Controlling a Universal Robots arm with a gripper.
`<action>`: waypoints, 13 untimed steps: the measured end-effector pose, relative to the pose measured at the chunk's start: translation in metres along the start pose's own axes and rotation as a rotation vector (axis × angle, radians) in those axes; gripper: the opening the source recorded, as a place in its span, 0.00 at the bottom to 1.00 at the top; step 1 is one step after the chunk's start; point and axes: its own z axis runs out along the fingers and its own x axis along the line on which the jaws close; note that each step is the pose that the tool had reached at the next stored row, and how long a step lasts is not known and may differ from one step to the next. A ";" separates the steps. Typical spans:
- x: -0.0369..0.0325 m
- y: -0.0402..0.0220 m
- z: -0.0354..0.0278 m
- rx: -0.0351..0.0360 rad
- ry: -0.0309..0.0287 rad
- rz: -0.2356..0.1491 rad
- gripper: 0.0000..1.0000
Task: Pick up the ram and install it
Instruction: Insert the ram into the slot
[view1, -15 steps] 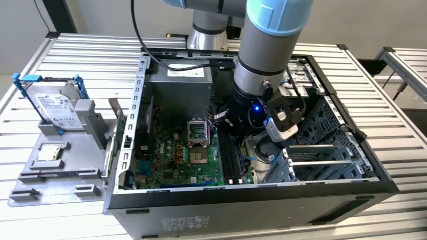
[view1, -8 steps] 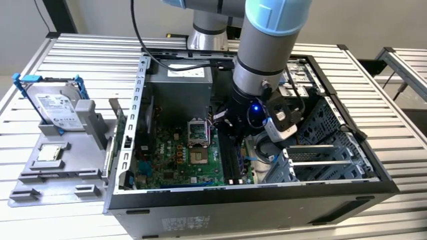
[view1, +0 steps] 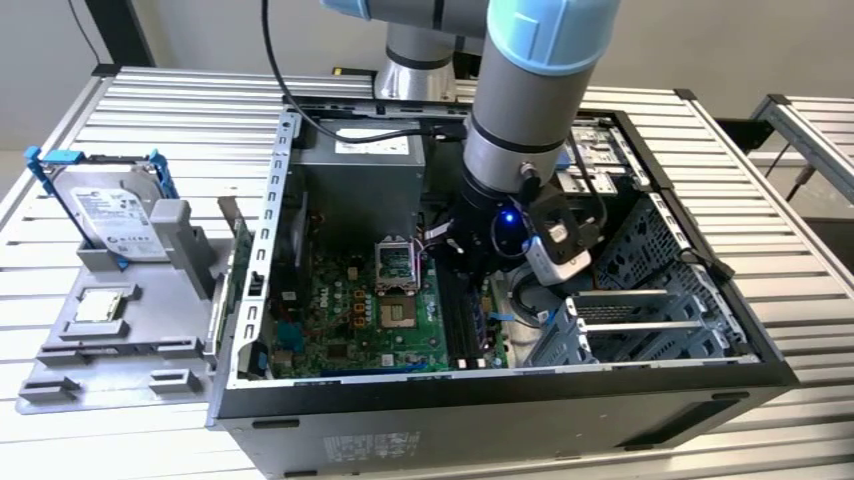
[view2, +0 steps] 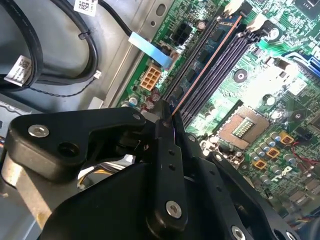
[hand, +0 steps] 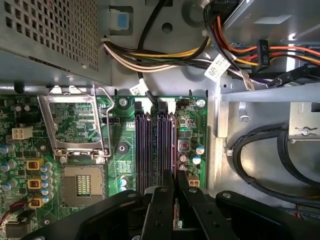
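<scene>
The arm (view1: 527, 110) reaches steeply down from the top centre of the exterior view into the open computer case (view1: 494, 400), its wrist low over the green motherboard (view1: 367, 320). The gripper (view1: 467, 262) sits in the middle of that frame, just above the board's memory slots (view1: 470, 330).

In the second wrist view the gripper (view2: 166, 117) fills the lower half of the frame, its black fingers (view2: 167, 165) pressed close together and clamped on the ram (view2: 202, 62). The stick runs edge-on from the fingertips toward the upper right, its thin copper-coloured edge lying along the dark memory slots (view2: 220, 65), near the white latches at their far end. Whether it is fully seated cannot be told.

In the first wrist view the fingers (hand: 162, 210) rise from the bottom centre, directly in line with the slots (hand: 156, 145), with the open processor socket (hand: 75, 127) to the left.

At the exterior view's left, a hard drive (view1: 114, 212) in a blue frame stands on a grey fixture (view1: 120, 340).
</scene>
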 end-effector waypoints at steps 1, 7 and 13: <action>0.0001 0.0001 0.0001 -0.0003 0.0000 0.000 0.00; 0.0002 0.0001 0.0019 -0.0004 -0.0001 0.001 0.00; 0.0003 -0.0002 0.0036 -0.0001 0.0009 0.001 0.00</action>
